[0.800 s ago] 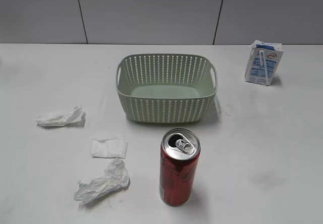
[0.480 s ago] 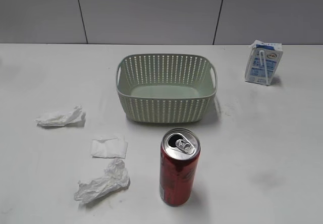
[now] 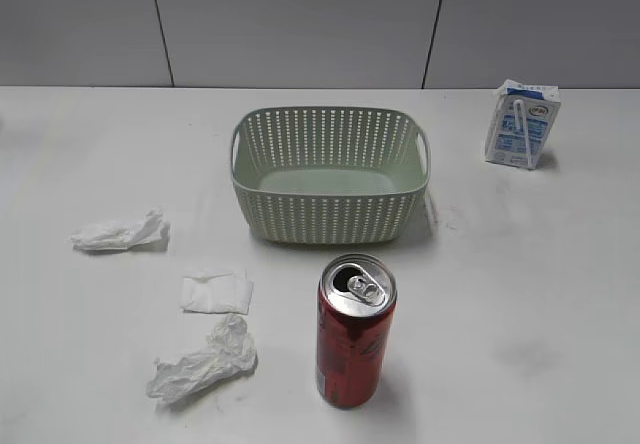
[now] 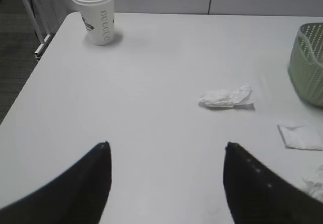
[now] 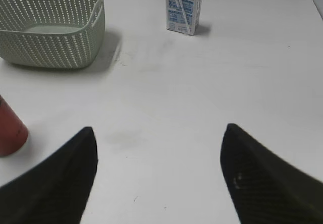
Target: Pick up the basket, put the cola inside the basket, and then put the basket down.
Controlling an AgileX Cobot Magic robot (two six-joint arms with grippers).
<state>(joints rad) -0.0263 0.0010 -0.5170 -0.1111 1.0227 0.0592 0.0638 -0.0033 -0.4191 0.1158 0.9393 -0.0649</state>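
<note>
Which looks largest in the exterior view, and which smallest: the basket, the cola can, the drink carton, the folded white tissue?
1. basket
2. cola can, which stands nearest the camera, so it may look bigger than it is
3. drink carton, which is farther away than the tissue
4. folded white tissue, which looks smallest.

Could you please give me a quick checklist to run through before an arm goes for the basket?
1. Basket upright and empty: ok.
2. Basket handle cut-outs free of clutter: ok, in the exterior view.
3. Cola upright, apart from the basket, in front of it: ok.
4. Left gripper open, nothing between the fingers: ok.
5. Right gripper open, nothing held: ok.
6. Tissues and carton clear of the basket: ok.
</note>
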